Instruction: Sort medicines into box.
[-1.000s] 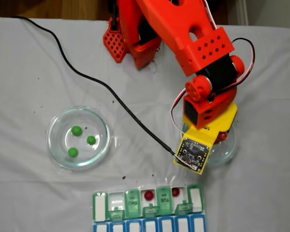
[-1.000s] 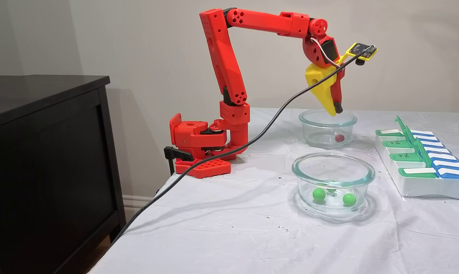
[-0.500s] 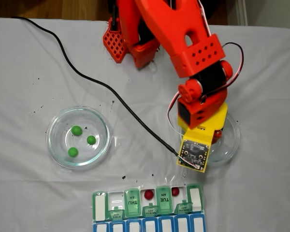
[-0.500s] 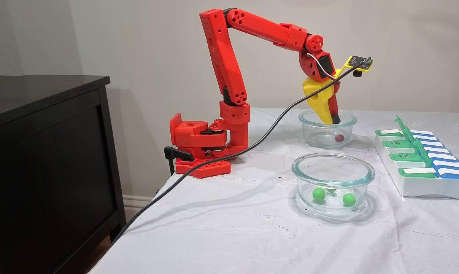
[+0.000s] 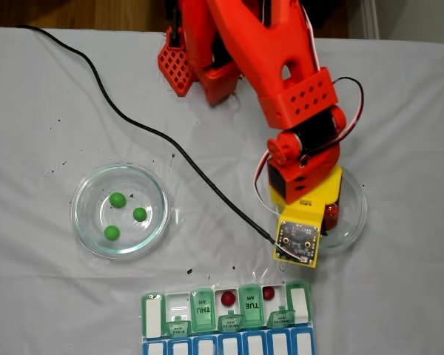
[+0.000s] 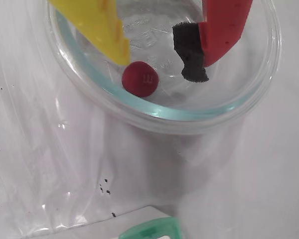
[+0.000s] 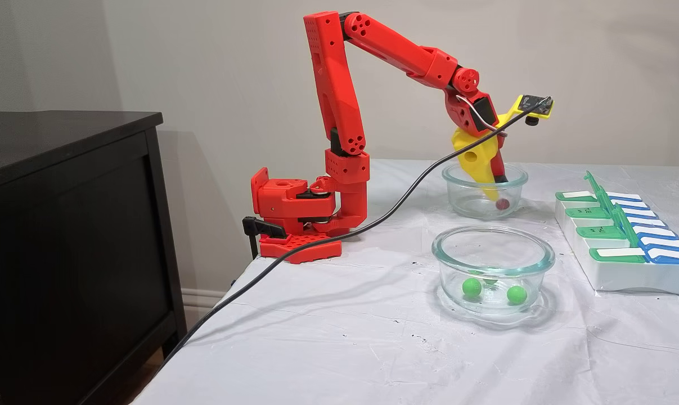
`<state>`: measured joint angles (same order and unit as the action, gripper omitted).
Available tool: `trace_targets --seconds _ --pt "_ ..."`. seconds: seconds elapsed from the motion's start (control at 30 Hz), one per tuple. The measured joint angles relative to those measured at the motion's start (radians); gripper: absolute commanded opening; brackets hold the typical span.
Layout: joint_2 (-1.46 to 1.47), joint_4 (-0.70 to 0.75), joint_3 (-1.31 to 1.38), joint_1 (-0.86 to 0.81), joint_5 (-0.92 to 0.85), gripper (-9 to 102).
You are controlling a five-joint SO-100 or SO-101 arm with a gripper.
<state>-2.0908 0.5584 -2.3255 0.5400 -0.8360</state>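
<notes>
From left to right in a fixed view, we see a black cable (image 5: pixel 144 132) crossing the white cloth-covered table (image 5: pixel 44 89) diagonally toward the arm's yellow camera mount. Below it stands a round clear glass dish (image 5: pixel 120 210) holding three bright green round pills (image 5: pixel 117 199), well apart from everything else, with bare cloth all round it. Lower down, against the bottom edge of the picture, lies the rectangular pill organizer with translucent green lids (image 5: pixel 226 314); two dark red round pills (image 5: pixel 227 298) sit in two of its open compartments. To the right, a second clear glass bowl (image 6: pixel 164 112) holds the last dark red pill (image 6: pixel 140 78).

In the wrist view our two-finger gripper (image 6: pixel 157 62) is down inside this bowl, jaws parted and grasping nothing: the yellow finger (image 6: pixel 97 25) stands just left of and above the pill, the red finger with its black pad (image 6: pixel 189 52) apart to the right. The bowl's wall closes around both fingers.
</notes>
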Motion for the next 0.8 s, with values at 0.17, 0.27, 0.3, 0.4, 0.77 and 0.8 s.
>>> trace_targets --seconds 0.17,0.27,0.3,0.4,0.77,0.8 --pt "-0.002 -0.038 -0.021 -0.009 -0.064 19" --pt "-0.002 -0.044 -0.023 -0.009 -0.115 19" --pt "-0.002 -0.044 -0.023 -0.011 -0.129 19" --pt "-0.002 -0.044 -0.023 -0.028 -0.169 20" --pt "-0.002 0.081 0.020 -0.040 -0.086 21" --pt "-0.002 0.098 0.028 -0.040 -0.061 23"
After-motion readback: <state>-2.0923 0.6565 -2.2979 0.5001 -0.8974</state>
